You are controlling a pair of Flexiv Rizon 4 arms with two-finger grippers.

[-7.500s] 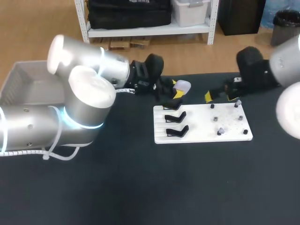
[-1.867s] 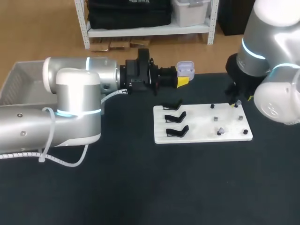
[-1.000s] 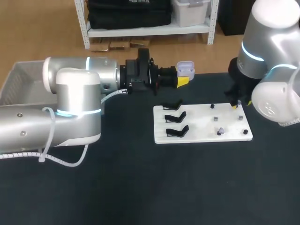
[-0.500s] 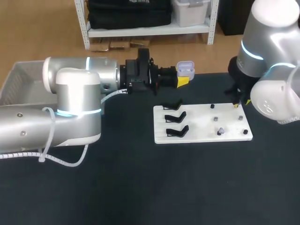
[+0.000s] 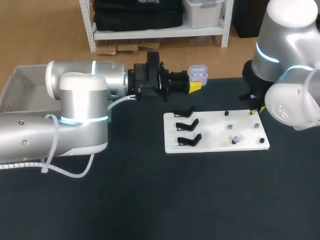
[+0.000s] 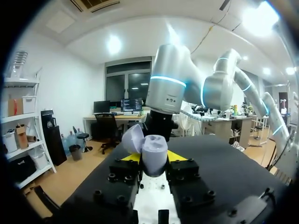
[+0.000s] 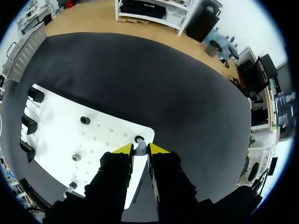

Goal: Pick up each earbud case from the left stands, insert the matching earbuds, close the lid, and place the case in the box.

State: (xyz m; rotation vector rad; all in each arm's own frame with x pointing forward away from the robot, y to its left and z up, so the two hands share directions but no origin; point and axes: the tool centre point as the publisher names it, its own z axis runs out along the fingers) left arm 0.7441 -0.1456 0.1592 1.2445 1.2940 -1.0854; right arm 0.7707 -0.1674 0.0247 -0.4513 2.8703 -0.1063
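Note:
My left gripper (image 5: 195,84) is above the table's far edge, shut on a lavender earbud case (image 5: 198,73) whose lid stands open. In the left wrist view the case (image 6: 154,153) sits between the yellow tips, its lid (image 6: 132,138) tilted back. A white board (image 5: 210,145) carries three empty black stands (image 5: 188,124) on its left side and two small earbuds on pegs (image 5: 230,127) on its right. My right gripper (image 7: 140,149) points down at the board's far right corner, its tips pressed on a grey earbud (image 7: 140,147) from both sides.
A grey box (image 5: 22,87) stands at the table's far left, partly behind my left arm. More pegs, only one with an earbud, sit on the board (image 7: 56,126) near my right gripper. Dark tabletop (image 5: 175,200) spreads in front of the board.
My right gripper's fingers have narrowed onto the earbud at the board's far right corner. The left arm and the case have moved up.

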